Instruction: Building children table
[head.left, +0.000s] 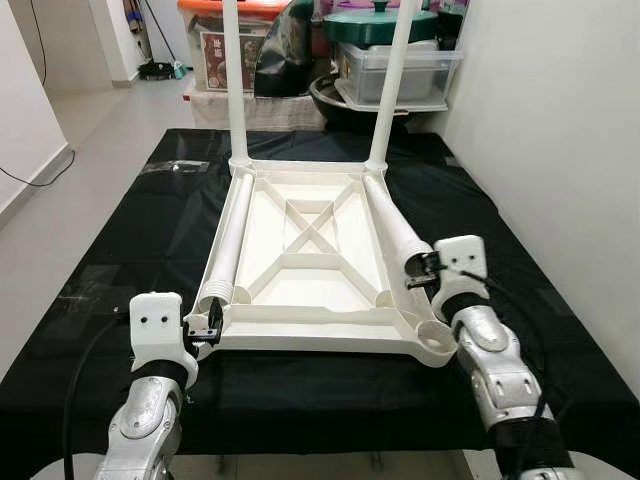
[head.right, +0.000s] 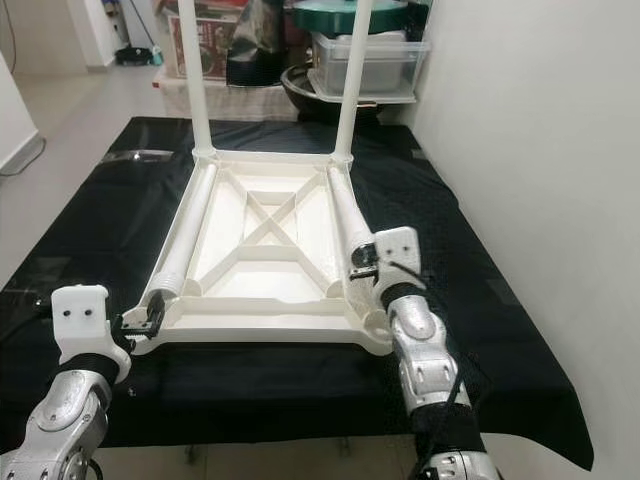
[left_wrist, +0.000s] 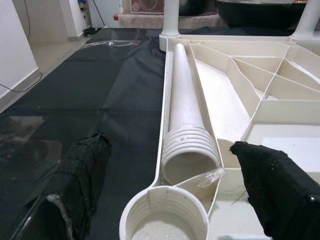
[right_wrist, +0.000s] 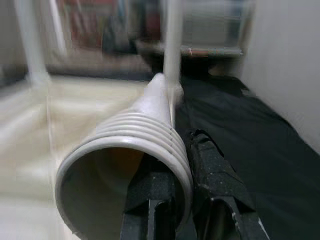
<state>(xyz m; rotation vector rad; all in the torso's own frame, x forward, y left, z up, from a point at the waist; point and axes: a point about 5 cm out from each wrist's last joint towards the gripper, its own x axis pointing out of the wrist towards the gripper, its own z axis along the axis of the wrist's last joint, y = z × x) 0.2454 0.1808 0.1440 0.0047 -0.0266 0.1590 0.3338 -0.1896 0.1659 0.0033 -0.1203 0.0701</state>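
The white children's table (head.left: 310, 260) lies upside down on a black cloth (head.left: 120, 260), and everything else is easiest placed against it. Two legs already stand upright in the far corner sockets, so the job looks about half done, with the two near corners still open.

Beside the table's near left corner sits the left claw (head.left: 205, 328), its fingers (left_wrist: 80, 185) spread wide to either side of the empty threaded socket (left_wrist: 165, 217). It holds nothing. Just beyond that socket, the left loose leg (head.left: 228, 245) lies flat along the table's left rail, its ribbed open end pointing at the claw. The claw seems parked there either to steady the frame or to be ready for this leg once the other is in.

Along the table's right rail, the right loose leg (head.left: 395, 225) has its ribbed end lifted. The right claw (head.left: 425, 272) is pinching it: in the right wrist view one finger (right_wrist: 150, 197) goes inside the hollow mouth and the other presses the outside of the ribbed wall. Gripping the rim this way probably leaves the leg free to swing upright toward the empty near right socket (head.left: 436, 340), which sits just beside that claw.

Storage boxes (head.left: 395, 65) stand well beyond the table's far edge.
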